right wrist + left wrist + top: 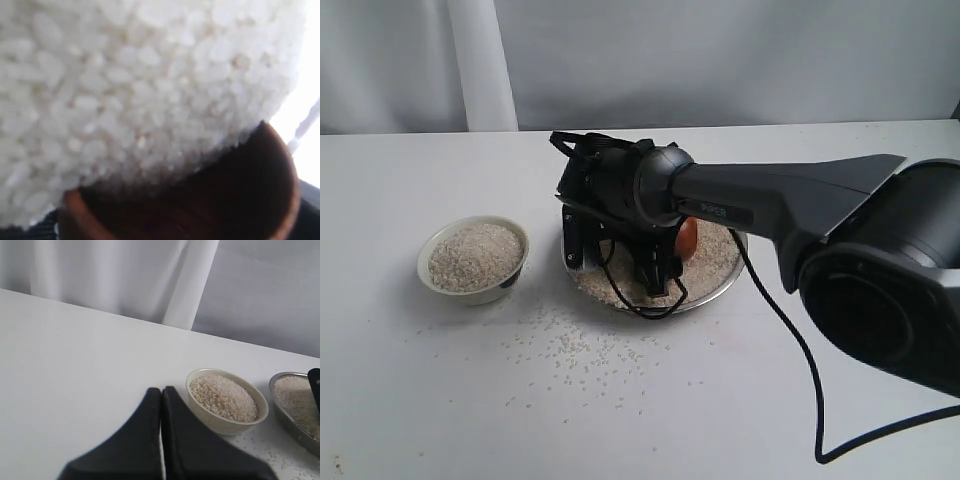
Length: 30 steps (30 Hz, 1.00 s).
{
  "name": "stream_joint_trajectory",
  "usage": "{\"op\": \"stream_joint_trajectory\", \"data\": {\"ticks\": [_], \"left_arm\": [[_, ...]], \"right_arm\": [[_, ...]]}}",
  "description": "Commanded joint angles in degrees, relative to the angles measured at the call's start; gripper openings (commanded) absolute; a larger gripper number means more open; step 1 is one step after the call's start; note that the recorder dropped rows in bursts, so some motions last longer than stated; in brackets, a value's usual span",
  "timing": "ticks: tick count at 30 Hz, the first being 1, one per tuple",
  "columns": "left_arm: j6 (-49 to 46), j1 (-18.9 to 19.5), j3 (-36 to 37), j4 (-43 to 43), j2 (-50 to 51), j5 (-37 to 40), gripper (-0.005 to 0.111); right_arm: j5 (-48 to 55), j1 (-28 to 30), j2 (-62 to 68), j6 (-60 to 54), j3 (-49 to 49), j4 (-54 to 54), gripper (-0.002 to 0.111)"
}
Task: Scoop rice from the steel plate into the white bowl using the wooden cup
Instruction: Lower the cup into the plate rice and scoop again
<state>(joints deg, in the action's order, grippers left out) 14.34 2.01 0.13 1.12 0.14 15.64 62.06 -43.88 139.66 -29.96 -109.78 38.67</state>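
My right gripper point(668, 262) reaches in from the right and is shut on the wooden cup point(687, 240), which is tipped low into the rice point(715, 250) on the steel plate point(720, 292). Up close in the right wrist view, the cup's reddish rim and dark inside point(260, 200) press against a mound of rice point(125, 90). The white bowl point(470, 293) stands left of the plate, filled with rice. In the left wrist view my left gripper point(161, 390) is shut with nothing in it, near the bowl point(215, 420); the plate's edge point(290, 420) lies beyond.
Loose grains point(580, 350) are scattered over the white table in front of the bowl and plate. A black cable point(790, 340) trails from the right arm across the table to the front right. A pale curtain hangs behind the table's far edge.
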Motion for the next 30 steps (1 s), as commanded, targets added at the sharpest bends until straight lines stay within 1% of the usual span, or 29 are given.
{"op": "stream_joint_trajectory", "data": {"ticks": [1, 13, 22, 30], "left_arm": [[0.22, -0.27, -0.13, -0.09, -0.14, -0.35, 0.000], [0.22, -0.27, -0.13, -0.09, -0.14, -0.35, 0.000], [0.22, -0.27, -0.13, -0.09, -0.14, -0.35, 0.000], [0.22, -0.27, -0.13, -0.09, -0.14, -0.35, 0.000]], "right_arm": [[-4.47, -0.06, -0.82, 0.48, 0.09, -6.65, 0.000], [-8.16, 0.04, -0.33, 0.93, 0.09, -10.84, 0.000], [-9.34, 2.66, -0.33, 9.54, 0.09, -11.34, 0.000], [-10.88, 3.35, -0.33, 9.79, 0.09, -15.74, 0.000]]}}
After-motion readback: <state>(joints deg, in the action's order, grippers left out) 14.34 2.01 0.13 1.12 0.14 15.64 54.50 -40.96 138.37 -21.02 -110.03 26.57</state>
